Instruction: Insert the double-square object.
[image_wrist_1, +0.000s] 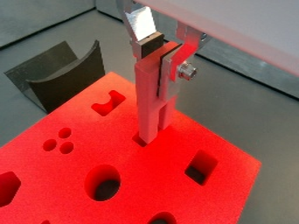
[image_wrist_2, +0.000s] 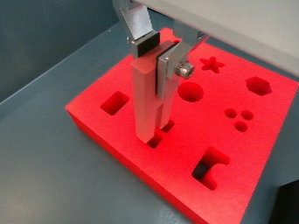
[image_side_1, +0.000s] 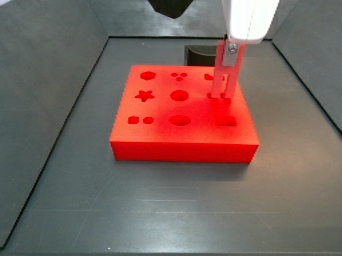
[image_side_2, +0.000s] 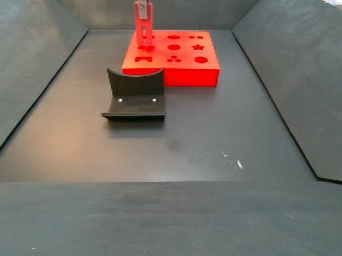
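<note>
The double-square object is a long slim red peg that stands upright in my gripper. The fingers are shut on its upper end in both wrist views. Its lower end is just above a hole near the middle of one side of the big flat red block. In a wrist view the peg is just above the block between a square hole and a round hole. In both side views the peg stands upright just above the block under the gripper.
The dark grey curved fixture stands on the floor beside the red block, and it also shows in a wrist view. Dark sloping walls enclose the grey floor. The block has several other shaped holes.
</note>
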